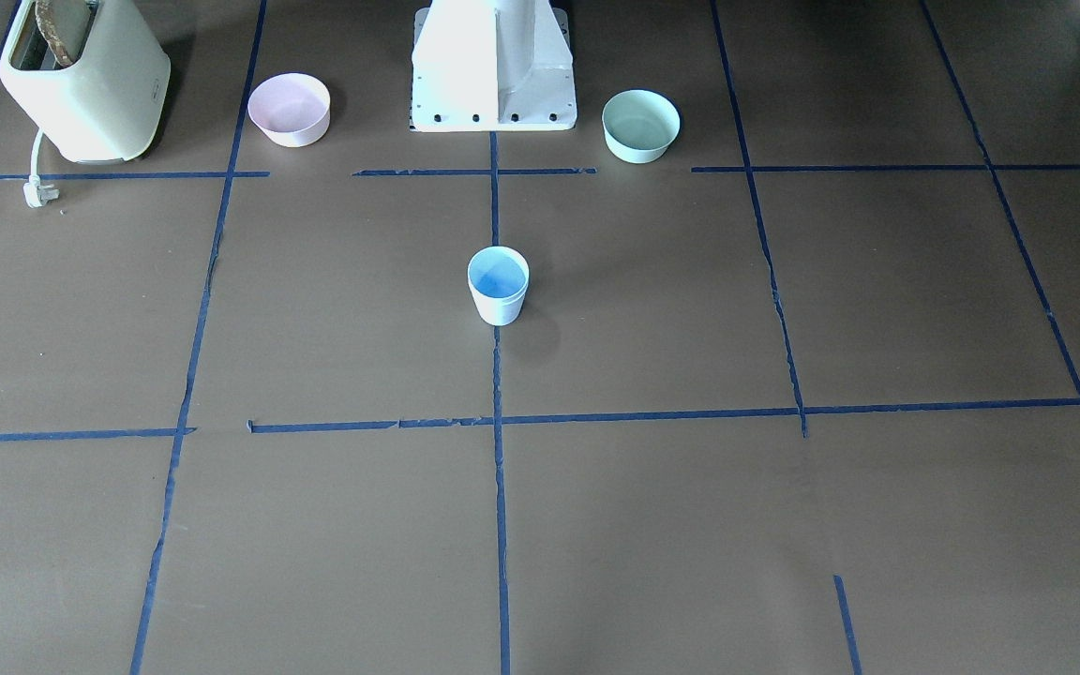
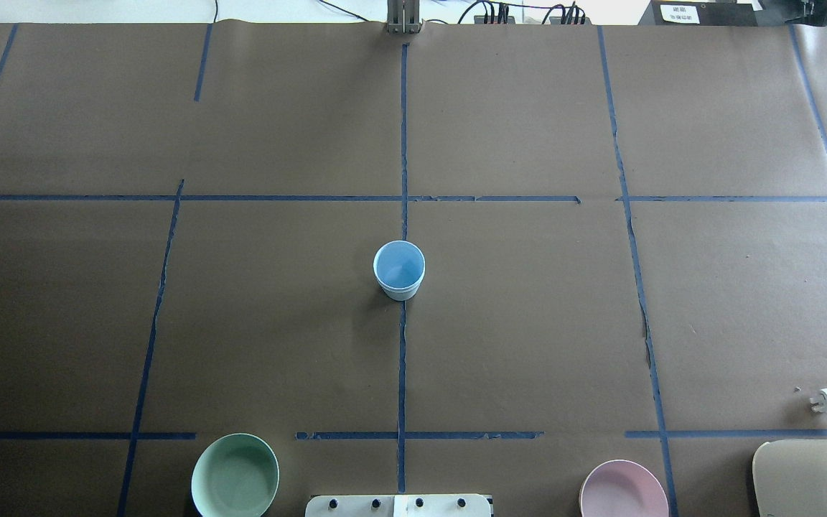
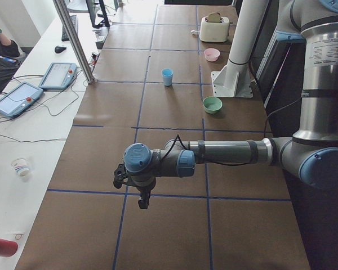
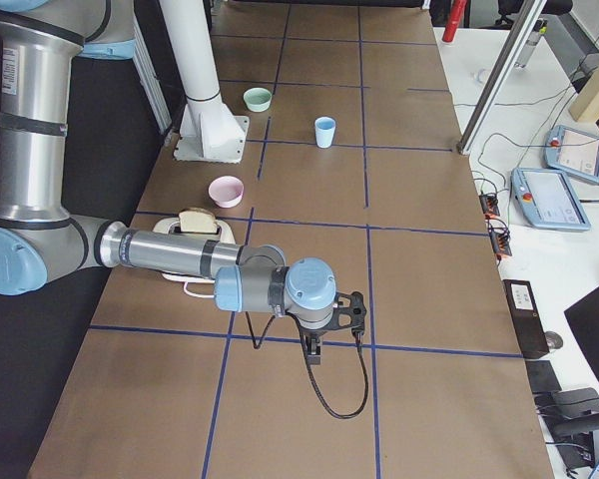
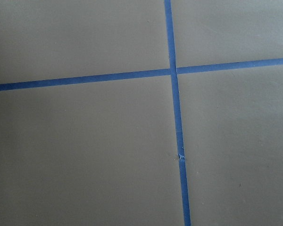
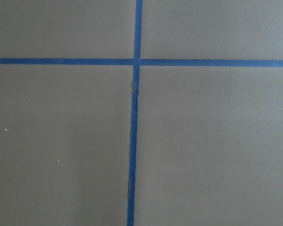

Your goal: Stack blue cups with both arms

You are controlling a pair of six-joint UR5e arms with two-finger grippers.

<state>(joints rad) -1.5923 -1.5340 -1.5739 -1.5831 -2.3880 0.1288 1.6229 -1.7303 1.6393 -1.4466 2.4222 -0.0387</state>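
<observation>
One upright blue cup stands on a tape line in the middle of the table, pale outside and sky-blue inside. It also shows in the overhead view and both side views. No second cup shows apart from it. The left arm's gripper shows only in the exterior left view, far from the cup and pointing down over the table end. The right arm's gripper shows only in the exterior right view, over the opposite end. I cannot tell whether either is open or shut. The wrist views show only brown table and blue tape.
A mint-green bowl and a pink bowl flank the white pedestal base. A cream toaster with toast and a loose plug stands beyond the pink bowl. Tablets and cables lie along the operators' side.
</observation>
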